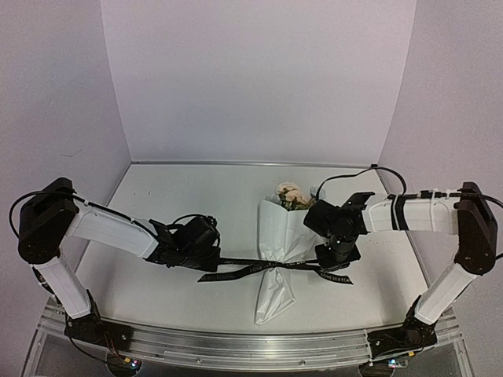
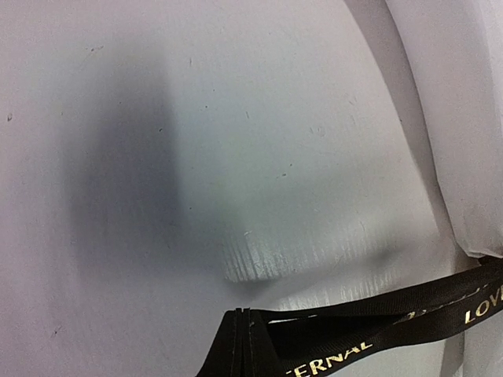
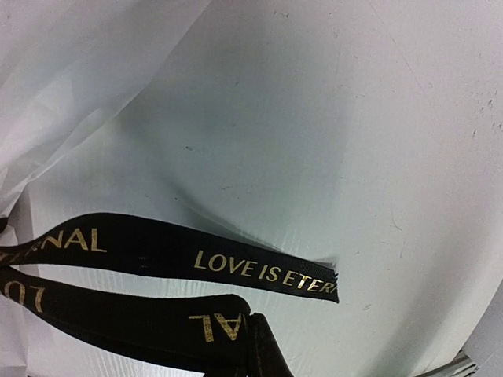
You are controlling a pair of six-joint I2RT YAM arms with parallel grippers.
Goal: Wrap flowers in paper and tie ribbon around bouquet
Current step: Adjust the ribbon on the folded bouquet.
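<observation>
The bouquet lies in the middle of the table, its peach flowers (image 1: pixel 292 196) poking out of the top of the white paper (image 1: pixel 277 243) cone. A black ribbon (image 1: pixel 250 269) with gold lettering crosses the cone's narrow waist. My left gripper (image 1: pixel 207 263) is shut on the ribbon's left part. In the left wrist view the ribbon (image 2: pixel 409 310) runs off to the right from the pinched tips of the left gripper (image 2: pixel 242 342). My right gripper (image 1: pixel 336 259) is shut on a folded loop of ribbon (image 3: pixel 118 318). A free ribbon end (image 3: pixel 267 271) lies flat beside the right gripper (image 3: pixel 263 349).
Both arms reach inward low over the white table (image 1: pixel 157 298). White walls close in the back and both sides. The metal rail (image 1: pixel 236 345) with the arm bases runs along the near edge.
</observation>
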